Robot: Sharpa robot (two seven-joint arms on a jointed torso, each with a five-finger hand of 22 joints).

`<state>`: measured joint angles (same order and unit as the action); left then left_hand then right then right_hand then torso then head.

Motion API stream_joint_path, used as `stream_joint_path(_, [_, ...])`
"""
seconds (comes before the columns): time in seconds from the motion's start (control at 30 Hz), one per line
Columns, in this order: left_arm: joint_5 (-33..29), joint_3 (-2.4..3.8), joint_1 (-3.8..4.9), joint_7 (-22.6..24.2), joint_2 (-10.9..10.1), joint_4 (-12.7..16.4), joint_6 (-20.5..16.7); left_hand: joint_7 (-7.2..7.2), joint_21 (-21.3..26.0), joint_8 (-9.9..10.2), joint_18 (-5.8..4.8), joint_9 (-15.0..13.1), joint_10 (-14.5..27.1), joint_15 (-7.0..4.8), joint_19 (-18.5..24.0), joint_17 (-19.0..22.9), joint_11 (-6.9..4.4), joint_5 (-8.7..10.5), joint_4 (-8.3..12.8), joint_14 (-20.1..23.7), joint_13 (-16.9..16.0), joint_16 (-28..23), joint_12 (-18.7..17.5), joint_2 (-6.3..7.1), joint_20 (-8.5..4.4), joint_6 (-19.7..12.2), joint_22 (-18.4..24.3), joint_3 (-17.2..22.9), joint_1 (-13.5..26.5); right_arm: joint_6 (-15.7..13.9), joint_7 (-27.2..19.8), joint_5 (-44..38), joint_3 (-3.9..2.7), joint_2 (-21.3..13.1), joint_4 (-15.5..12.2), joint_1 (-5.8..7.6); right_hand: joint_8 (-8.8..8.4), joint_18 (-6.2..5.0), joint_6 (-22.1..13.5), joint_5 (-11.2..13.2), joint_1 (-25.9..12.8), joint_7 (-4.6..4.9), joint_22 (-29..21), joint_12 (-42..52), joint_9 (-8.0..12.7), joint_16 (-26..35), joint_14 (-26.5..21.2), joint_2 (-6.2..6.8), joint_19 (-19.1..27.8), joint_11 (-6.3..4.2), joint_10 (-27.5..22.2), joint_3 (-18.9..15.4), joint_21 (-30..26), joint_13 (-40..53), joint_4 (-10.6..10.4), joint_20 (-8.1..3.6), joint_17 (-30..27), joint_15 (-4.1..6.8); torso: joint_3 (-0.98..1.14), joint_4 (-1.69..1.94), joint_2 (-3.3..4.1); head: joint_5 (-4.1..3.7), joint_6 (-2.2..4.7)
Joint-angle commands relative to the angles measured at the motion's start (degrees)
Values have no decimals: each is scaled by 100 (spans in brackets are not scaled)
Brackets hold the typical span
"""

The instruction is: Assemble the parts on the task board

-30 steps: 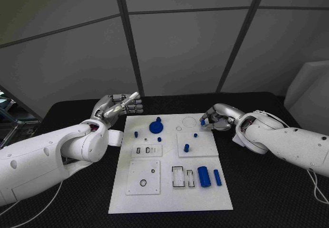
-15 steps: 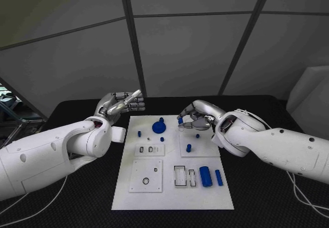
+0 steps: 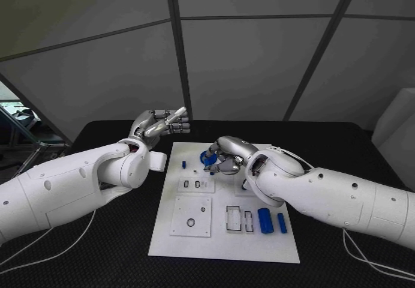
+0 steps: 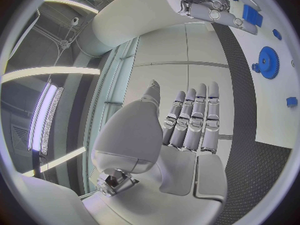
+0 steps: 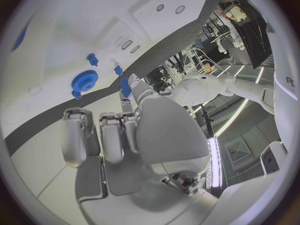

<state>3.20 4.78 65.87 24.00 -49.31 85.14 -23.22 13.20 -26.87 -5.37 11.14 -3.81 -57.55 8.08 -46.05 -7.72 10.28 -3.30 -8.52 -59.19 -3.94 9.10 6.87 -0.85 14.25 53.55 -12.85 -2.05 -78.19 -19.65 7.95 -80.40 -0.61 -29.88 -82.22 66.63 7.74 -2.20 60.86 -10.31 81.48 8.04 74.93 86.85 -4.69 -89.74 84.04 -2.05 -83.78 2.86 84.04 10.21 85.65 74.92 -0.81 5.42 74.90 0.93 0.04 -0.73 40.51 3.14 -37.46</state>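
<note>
While most of the parts lie loose, assembly looks far from complete. On the black desk (image 3: 346, 150) the white board (image 3: 226, 240) is the landmark for what follows. At the board's near right lie two blue cylinders (image 3: 265, 221), side by side and just beside a pair of open rectangular slots (image 3: 234, 218), which I judge unfilled. Toward the board's far end sits a blue gear (image 5: 83, 80), with a small peg (image 3: 183, 164) standing near its left.

Right robot hand (image 3: 225, 161): over the board's far end beside the gear, fingers curled around a small blue part (image 5: 125, 88) pinched at the tips. Left robot hand (image 3: 160, 125): raised off the board's far left corner, fingers straight and pressed together, holding nothing.

Judgement: one part is in hand; the cylinders and other pieces await seating.
</note>
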Motion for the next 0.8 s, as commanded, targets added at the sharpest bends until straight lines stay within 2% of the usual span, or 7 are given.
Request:
stream_joint_path(0.03, [26,6,16,4,19,-8,44,25,-32,31,-76,5,6,-5,57,-8,23,-1,25,-35,6,-34,-27,-46,0,9,-9,-9,5,183,329,-465,32,89,46,-41,-26,23,65,-35,-62,-67,665,-28,-27,-26,596,14,-16,-15,322,39,23,1165,-2,-14,1510,19,4,4,6,63,-30])
stream_joint_path(0.33, [26,6,19,-8,50,-17,47,22,-34,31,-76,4,0,-6,58,-9,20,-1,27,-36,5,-37,-27,-50,-1,15,-9,-11,4,248,477,-685,82,277,108,-257,-33,25,59,-45,-84,-64,673,-19,-25,-26,596,32,-22,-11,329,39,26,1174,-4,-12,1510,16,16,5,16,142,-64])
stream_joint_path(0.57, [26,6,19,-18,52,-20,49,22,-34,31,-76,4,0,-6,58,-9,20,-1,27,-36,5,-37,-27,-50,-1,15,-9,-11,4,296,484,-717,88,313,128,-299,-34,24,65,-70,-105,-65,671,-15,-25,-26,596,47,-21,-10,332,42,25,1178,-6,-10,1510,14,13,1,13,153,-85])
stream_joint_path(0.8, [26,6,19,-28,47,-16,50,21,-35,31,-75,3,-3,-7,58,-10,19,-2,29,-36,5,-38,-27,-52,-1,17,-10,-12,3,443,551,-763,90,322,135,-312,-41,24,66,-78,-155,-62,671,-9,-24,-26,596,90,-21,-7,338,33,24,1185,-15,-7,1510,11,14,1,18,160,-141])
